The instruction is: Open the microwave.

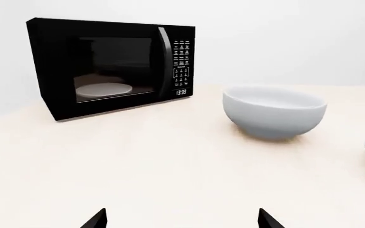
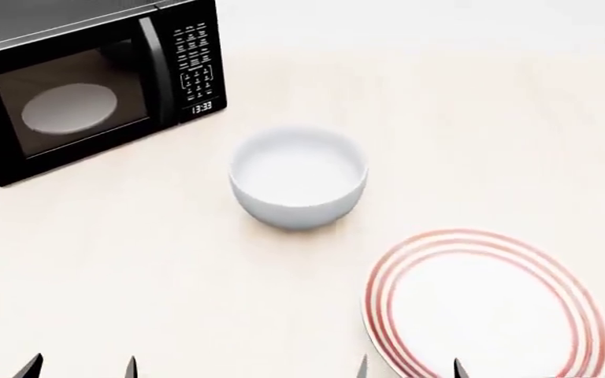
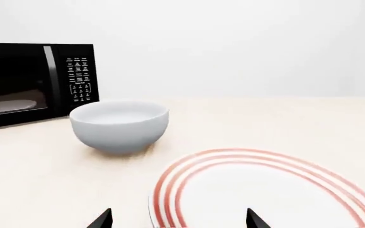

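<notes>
Bare counter (image 2: 124, 260) lies between the near edge and the microwave (image 2: 82, 87) at the far-left corner, leaving its closed door unobstructed, while the white bowl (image 2: 297, 185) at centre and the striped plate (image 2: 487, 307) near-right stand aside.

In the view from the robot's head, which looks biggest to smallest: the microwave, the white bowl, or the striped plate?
1. Microwave, though cut off at the edge.
2. Red-striped plate, nearer the camera, so possibly flattered.
3. White bowl.

The closed microwave (image 2: 92, 87) sits at the bench's (image 2: 124, 268) far left, clock reading 13:33. A white bowl (image 2: 297, 177) stands near it; a red-ringed plate (image 2: 487, 307) lies nearer, right.
</notes>
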Motion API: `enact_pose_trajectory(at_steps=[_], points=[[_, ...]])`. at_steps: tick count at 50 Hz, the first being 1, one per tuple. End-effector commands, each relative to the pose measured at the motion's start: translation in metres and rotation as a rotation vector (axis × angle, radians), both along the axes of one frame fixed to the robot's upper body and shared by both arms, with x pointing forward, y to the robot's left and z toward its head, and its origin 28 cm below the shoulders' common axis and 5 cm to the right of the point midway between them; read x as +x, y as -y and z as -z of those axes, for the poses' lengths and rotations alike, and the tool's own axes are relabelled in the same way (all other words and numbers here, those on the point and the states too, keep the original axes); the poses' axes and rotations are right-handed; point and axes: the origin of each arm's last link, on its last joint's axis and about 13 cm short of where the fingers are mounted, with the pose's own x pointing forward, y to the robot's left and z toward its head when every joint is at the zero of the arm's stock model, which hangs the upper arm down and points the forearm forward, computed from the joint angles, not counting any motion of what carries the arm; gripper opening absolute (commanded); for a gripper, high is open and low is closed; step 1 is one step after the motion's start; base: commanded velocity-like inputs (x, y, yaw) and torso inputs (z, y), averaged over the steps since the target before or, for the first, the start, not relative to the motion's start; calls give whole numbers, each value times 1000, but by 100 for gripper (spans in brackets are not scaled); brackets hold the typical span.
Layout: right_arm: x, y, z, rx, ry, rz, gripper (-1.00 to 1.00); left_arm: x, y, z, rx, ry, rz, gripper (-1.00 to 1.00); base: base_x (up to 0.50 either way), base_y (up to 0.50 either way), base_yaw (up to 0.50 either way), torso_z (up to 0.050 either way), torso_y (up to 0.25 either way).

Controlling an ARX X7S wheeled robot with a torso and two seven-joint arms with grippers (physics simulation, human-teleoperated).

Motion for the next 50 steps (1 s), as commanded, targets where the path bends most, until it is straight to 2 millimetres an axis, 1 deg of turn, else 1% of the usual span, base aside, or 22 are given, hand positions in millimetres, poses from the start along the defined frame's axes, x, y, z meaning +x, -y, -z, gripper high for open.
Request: enact_pose_trajectory(at_steps=[1,21,50], points=[[-1,0,0,-3,3,-3,100,-1,0,0,1,1,1,100,188,383,0,0,0],[-1,-1,-1,5,3,-17,100,-1,0,0,2,2,2,100,222,383,0,0,0],[-1,-1,0,10,-1,-28,100,-1,1,0,3,0,5,100,272,382,0,0,0]])
